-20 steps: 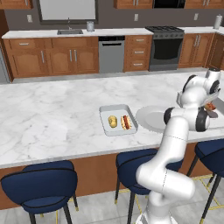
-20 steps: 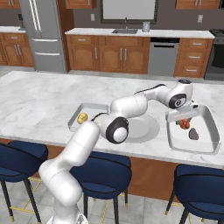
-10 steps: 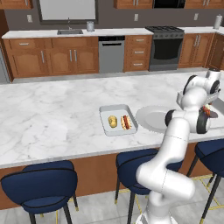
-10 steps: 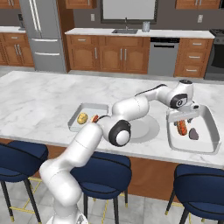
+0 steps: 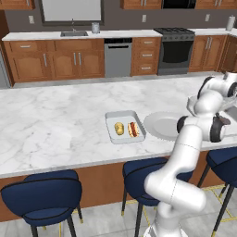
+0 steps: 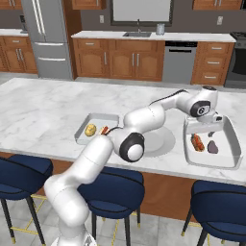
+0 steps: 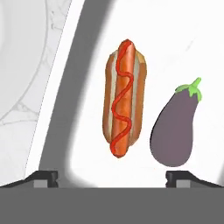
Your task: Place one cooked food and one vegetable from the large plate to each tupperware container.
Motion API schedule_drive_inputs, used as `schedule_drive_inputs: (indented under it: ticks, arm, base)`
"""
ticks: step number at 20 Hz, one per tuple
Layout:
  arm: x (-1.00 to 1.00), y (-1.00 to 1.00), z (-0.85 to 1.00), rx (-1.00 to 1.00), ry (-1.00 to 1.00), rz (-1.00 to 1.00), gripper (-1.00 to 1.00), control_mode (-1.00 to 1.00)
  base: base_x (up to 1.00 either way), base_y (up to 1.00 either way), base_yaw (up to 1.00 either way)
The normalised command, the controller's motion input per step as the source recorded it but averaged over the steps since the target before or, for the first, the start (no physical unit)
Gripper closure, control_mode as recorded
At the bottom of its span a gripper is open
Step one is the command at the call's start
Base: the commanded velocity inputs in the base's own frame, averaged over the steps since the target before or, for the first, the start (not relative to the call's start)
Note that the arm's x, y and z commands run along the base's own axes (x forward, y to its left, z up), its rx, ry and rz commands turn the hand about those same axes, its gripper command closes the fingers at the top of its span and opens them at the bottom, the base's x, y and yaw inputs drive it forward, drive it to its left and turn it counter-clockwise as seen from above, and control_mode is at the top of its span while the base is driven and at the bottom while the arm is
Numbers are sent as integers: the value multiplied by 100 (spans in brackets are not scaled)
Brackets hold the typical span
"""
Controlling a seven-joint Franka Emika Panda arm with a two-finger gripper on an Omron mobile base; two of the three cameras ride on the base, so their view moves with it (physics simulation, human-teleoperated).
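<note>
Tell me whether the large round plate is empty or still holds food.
Empty: the large plate shows bare in the right base view, while each tray holds two items, a hot dog and eggplant in the larger.

Kitchen around the marble tabletop (image 5: 55, 125)

Three navy stools (image 5: 41, 196) stand along its near edge. Behind it, wooden cabinets (image 5: 51, 65) line the back wall with a sink (image 5: 73, 33), a steel dishwasher (image 5: 118, 58) and a black oven (image 5: 175, 53). A steel refrigerator (image 6: 50, 38) stands at the far left of the right base view.
</note>
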Motion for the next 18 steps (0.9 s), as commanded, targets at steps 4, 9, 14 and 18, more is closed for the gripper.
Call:
schedule_drive_inputs:
  ticks: [4, 9, 14, 18]
  arm:
    - [-100, 56, 53, 18, 0, -10, -100, -100]
    - [-99, 97, 69, 10, -17, -1, -100, -100]
    - [-68, 100, 68, -9, -28, 0, -100, -100]
    - [-13, 100, 19, -34, -11, 9, -100, -100]
  base:
    - [0, 0, 0]
    - [0, 0, 0]
    - [0, 0, 0]
    - [0, 0, 0]
